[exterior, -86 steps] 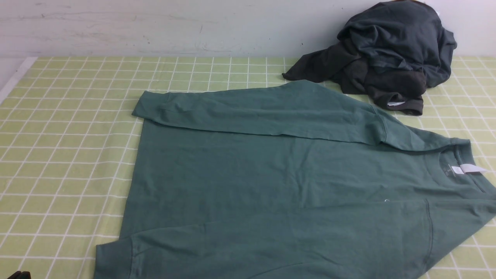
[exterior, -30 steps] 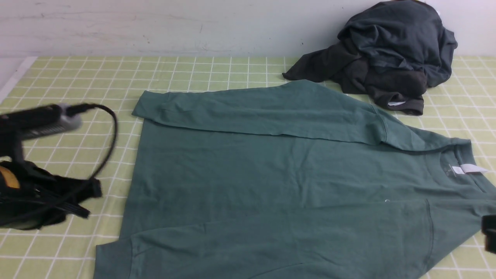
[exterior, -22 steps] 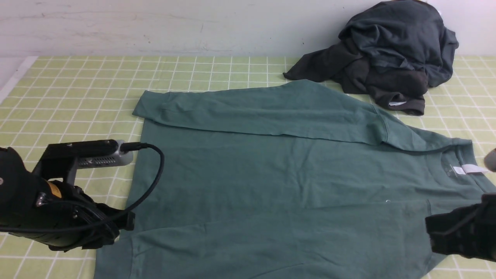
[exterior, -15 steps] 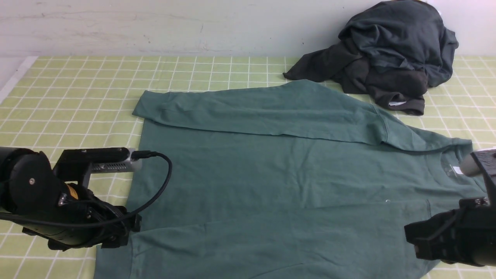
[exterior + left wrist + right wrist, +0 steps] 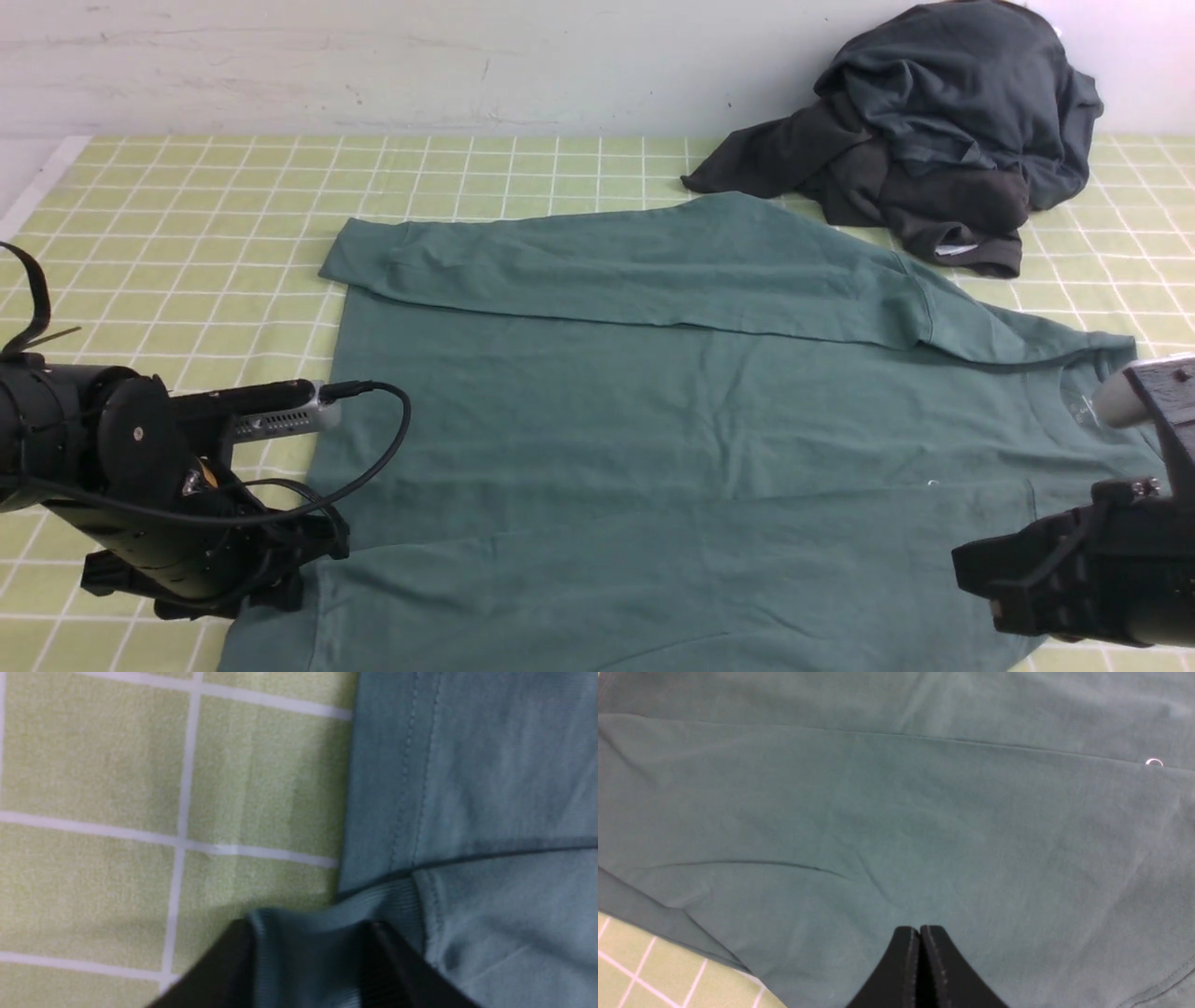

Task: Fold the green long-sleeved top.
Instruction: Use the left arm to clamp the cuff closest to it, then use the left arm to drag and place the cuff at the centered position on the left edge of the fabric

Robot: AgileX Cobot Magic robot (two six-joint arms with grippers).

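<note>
Cloth sits in your left pincer [image 5: 308, 926]: its 2 jaws stand about half apart, closing on the ribbed cuff [image 5: 397, 896] of the green long-sleeved top [image 5: 653, 420], which bunches between them. Your right pincer [image 5: 920, 929] is fully closed and empty over the top's near sleeve; it does not touch the cloth. The top lies flat on the checked bench [image 5: 187, 205], with dark garments [image 5: 934, 131] heaped beyond.

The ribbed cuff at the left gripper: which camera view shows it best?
The left wrist view: the ribbed cuff lies close up, bunched between the fingers of the left gripper. In the front view the left arm covers part of it; the right wrist view shows none.
</note>
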